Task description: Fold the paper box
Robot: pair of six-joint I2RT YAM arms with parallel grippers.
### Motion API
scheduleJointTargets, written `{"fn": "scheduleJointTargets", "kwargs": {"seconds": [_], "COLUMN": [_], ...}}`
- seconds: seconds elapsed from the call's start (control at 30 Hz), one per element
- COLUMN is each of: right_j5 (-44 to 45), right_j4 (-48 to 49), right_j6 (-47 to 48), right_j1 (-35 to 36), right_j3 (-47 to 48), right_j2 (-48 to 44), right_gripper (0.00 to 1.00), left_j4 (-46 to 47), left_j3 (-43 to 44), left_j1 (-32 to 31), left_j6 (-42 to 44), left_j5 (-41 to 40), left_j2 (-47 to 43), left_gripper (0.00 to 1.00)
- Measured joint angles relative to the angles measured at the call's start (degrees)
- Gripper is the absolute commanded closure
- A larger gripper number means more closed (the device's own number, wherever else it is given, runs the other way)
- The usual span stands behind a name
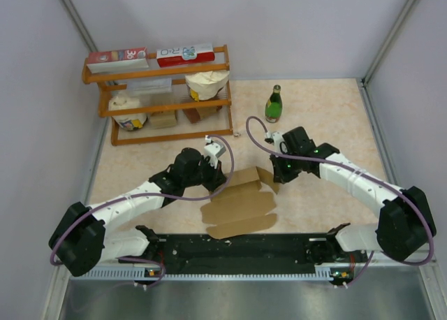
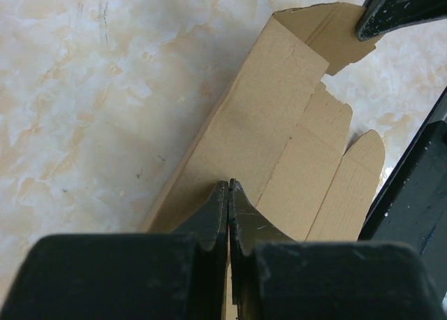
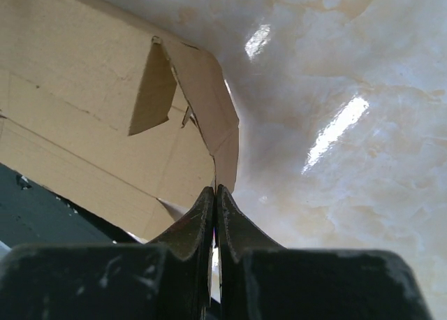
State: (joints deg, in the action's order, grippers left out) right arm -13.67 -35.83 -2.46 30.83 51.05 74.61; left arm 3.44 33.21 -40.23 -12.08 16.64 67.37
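Observation:
The paper box (image 1: 241,205) is a plain brown cardboard sheet lying mid-table, its far panel and right flap lifted off the surface. My left gripper (image 1: 222,173) is at the sheet's far left corner. In the left wrist view (image 2: 229,186) its jaws are closed at the edge of the raised panel (image 2: 265,117). My right gripper (image 1: 278,175) is at the far right flap. In the right wrist view (image 3: 215,189) its jaws are closed on the edge of that flap (image 3: 209,96).
A wooden shelf (image 1: 225,82) with red-and-white cartons, bags and small brown boxes stands at the back left. A green bottle (image 1: 274,103) stands behind the right gripper. The black base rail (image 1: 237,249) runs along the near edge, close to the sheet.

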Motion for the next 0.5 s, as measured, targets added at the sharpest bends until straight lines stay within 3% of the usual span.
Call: {"fn": "scheduleJointTargets", "kwargs": {"seconds": [0.5], "right_j5": [-2.8], "right_j4": [-0.5], "right_j6": [-3.1], "right_j1": [3.6], "right_j3": [-0.1], "right_j2": [0.0], "right_gripper": [1.0], "left_j4": [0.0], "left_j3": [0.0], "left_j1": [0.0], "left_j6": [0.0], "left_j5": [0.0], "left_j2": [0.0], "left_gripper": [1.0]}}
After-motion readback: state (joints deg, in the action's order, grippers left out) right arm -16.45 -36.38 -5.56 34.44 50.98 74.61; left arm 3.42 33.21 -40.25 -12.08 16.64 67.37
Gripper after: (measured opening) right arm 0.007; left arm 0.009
